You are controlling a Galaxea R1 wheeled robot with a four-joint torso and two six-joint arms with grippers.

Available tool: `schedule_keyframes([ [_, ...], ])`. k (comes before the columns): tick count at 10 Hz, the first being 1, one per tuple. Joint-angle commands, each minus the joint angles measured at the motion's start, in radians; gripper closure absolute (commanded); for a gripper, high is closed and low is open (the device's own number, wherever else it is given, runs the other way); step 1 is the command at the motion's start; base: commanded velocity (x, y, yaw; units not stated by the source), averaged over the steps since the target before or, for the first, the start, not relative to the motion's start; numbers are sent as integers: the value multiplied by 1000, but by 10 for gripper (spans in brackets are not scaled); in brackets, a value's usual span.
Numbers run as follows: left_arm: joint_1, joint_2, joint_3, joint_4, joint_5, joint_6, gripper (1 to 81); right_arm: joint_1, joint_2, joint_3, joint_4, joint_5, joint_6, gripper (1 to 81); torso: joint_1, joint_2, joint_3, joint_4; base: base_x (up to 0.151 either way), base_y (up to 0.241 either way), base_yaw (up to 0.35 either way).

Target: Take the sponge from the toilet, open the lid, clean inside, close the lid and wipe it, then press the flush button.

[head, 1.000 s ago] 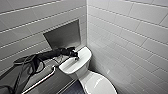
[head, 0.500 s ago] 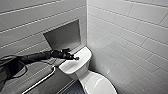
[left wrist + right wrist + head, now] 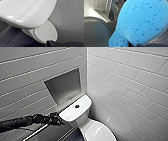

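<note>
The white toilet stands in the corner with its lid down. The dark round flush button sits in the middle of the tank top. My left gripper is shut with nothing in it, just beside the tank's left end and slightly below its top. In the left wrist view the tank looms close, with the lid beyond it. The bright blue sponge shows very close in the right wrist view, with my right gripper shut on it beside the toilet.
A grey recessed niche is set in the tiled wall behind the tank. White tiled walls close in at the right. A metal rail runs along the left wall. Dark small-tiled floor lies beside the bowl.
My left arm has drawn back from over the tank top, moving left and down to the tank's left end. The toilet looks unchanged.
</note>
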Motion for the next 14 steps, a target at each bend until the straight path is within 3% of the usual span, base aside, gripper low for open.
schedule_keyframes([
  [1,209,-199,180,0,-132,100,811,-17,23,14,1,-98,-3,811,0,0,60,0,0,0,0],
  [2,309,-204,174,2,-190,132,811,-20,35,-4,1,-97,-3,811,0,0,84,0,0,0,0],
  [4,455,-178,178,6,-221,196,811,-25,57,-32,-6,-98,-3,811,0,0,134,0,0,0,0],
  [6,614,-126,137,32,-343,261,811,-25,78,-66,-5,-97,-5,811,-1,-1,174,0,0,0,0],
  [8,725,-57,63,43,-369,285,811,-25,106,-106,-6,-98,-5,811,-2,-1,168,0,0,0,0],
  [10,826,34,-35,97,-444,296,811,-23,117,-121,-8,-98,-5,811,-3,-2,186,0,0,0,0],
  [14,955,180,-195,129,-455,299,811,-29,123,-158,-6,-98,-5,811,-4,-3,186,0,0,0,0],
])
